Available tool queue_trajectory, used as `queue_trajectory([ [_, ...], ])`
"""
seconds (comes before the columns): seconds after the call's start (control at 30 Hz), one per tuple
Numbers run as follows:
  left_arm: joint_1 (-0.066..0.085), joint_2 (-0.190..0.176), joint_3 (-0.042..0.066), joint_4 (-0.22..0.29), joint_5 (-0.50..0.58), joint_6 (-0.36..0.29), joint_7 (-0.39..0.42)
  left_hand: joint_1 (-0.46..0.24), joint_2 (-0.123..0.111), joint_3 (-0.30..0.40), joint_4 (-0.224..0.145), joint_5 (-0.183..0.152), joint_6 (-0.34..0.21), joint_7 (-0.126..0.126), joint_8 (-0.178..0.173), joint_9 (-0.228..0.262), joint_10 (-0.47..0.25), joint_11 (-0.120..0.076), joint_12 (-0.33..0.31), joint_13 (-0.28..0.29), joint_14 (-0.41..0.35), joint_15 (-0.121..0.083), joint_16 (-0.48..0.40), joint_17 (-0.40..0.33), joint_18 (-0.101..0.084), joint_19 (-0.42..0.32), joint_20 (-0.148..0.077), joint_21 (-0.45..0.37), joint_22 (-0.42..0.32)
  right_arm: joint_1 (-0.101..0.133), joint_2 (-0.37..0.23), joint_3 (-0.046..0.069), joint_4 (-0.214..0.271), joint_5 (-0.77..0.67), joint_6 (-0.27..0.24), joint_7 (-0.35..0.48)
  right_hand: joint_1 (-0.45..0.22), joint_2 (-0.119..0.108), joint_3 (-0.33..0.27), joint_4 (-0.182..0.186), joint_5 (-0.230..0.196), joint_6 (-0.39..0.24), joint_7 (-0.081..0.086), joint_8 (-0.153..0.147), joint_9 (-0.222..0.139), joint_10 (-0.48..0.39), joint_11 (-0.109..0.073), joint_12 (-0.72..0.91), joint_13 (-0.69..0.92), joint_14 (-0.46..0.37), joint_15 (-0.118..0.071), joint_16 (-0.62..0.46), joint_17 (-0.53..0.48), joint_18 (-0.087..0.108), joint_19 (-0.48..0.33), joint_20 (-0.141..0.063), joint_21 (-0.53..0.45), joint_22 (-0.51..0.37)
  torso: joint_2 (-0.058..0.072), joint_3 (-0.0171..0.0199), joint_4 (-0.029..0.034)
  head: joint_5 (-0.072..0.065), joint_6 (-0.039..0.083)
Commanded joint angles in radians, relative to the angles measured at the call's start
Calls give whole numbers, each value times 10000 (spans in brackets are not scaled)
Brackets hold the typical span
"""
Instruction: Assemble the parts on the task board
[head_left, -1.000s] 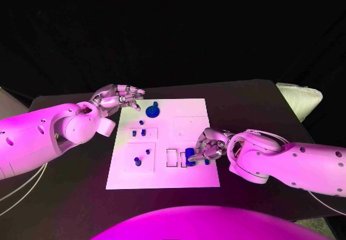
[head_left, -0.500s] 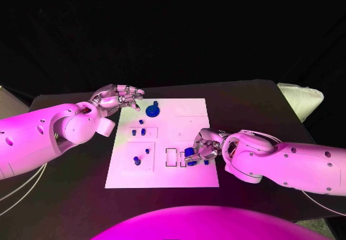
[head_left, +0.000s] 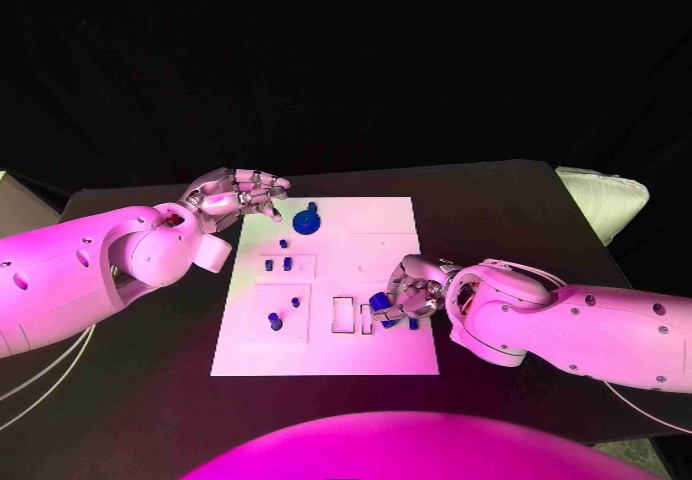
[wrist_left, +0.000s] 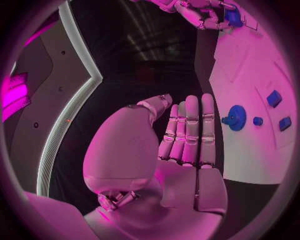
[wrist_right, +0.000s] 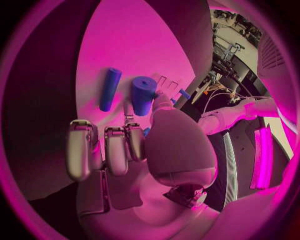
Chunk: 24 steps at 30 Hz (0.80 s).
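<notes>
Your right hand (head_left: 408, 292) pinches a blue cylinder part (wrist_right: 144, 95) over the task board's (head_left: 382, 350) near right side. Your left hand (head_left: 231, 196) hovers empty, fingers apart, off its far left corner.

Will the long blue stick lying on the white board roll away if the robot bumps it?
Probably. The blue stick looks round like a rod and lies flat on the smooth task board, so a sideways nudge could roll it. It looks stiff and likely light, being small beside the right hand.
</notes>
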Motion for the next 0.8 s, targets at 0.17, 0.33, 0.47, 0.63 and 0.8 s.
queue_trajectory([
  [0.17, 1, -3, 7, 27, 13, 117, 63, -33, -17, -8, 50, 32, -43, 18, -50, -12, -13, 59, -32, -15, 6, 52, -50, -8, 132, 71, 29, -33, -11, -72, -210, -80, 118, 993, -712, 31, 921, 74, 944, -36, 1471, 306, -95, -115, -73, 133, -141, 47, 1233, 756, -114, 37, 1346, -140, 573, -52, 139, 2218, 11, 0, -3, 19, 2],
  [0.33, 1, -8, 7, 31, 13, 113, 55, -33, -17, -8, 50, 32, -43, 18, -50, -12, -13, 59, -32, -15, 6, 52, -50, -8, 132, 71, 29, -33, -11, 57, -408, -72, 326, 1411, -992, 114, 880, -72, 1262, -34, 1707, 331, -81, -187, -115, 136, -134, 34, 1244, 757, -108, 36, 1353, -139, 569, -52, 133, 2216, 5, -8, -5, 15, 2],
  [0.47, 1, -5, 7, 31, 13, 109, 49, -33, -17, -8, 50, 32, -43, 18, -50, -12, -13, 59, -32, -15, 6, 52, -50, -8, 132, 71, 29, -33, -11, 208, -487, -64, 465, 1951, -1122, 184, 722, -176, 1417, -20, 1701, 349, -60, -228, -140, 138, -116, 22, 1246, 759, -96, 38, 1362, -142, 571, -44, 143, 2218, -3, -10, -6, 20, 2],
  [0.63, 2, 3, 7, 35, 13, 118, 36, -33, -17, -8, 50, 32, -43, 18, -50, -12, -13, 59, -32, -15, 6, 52, -50, -8, 132, 71, 29, -33, -11, 368, -485, -57, 614, 2584, -1214, 245, 432, -282, 1572, -21, 1628, 395, -58, -264, -164, 165, -109, 44, 1275, 763, -86, 44, 1378, -145, 576, -34, 167, 2223, -3, -18, 4, 43, 2],
  [0.8, 2, 2, 7, 46, 13, 115, 31, -26, -20, -11, 63, 35, -45, 15, -51, -14, -18, 57, -30, -18, 4, 50, -49, -7, 134, 79, 31, -54, -25, 497, -409, -51, 726, 2932, -1266, 296, 287, -328, 1699, -22, 1543, 425, -62, -285, -178, 176, -111, 47, 1286, 768, -86, 54, 1398, -147, 578, -32, 178, 2226, 8, -22, 18, 69, 2],
])
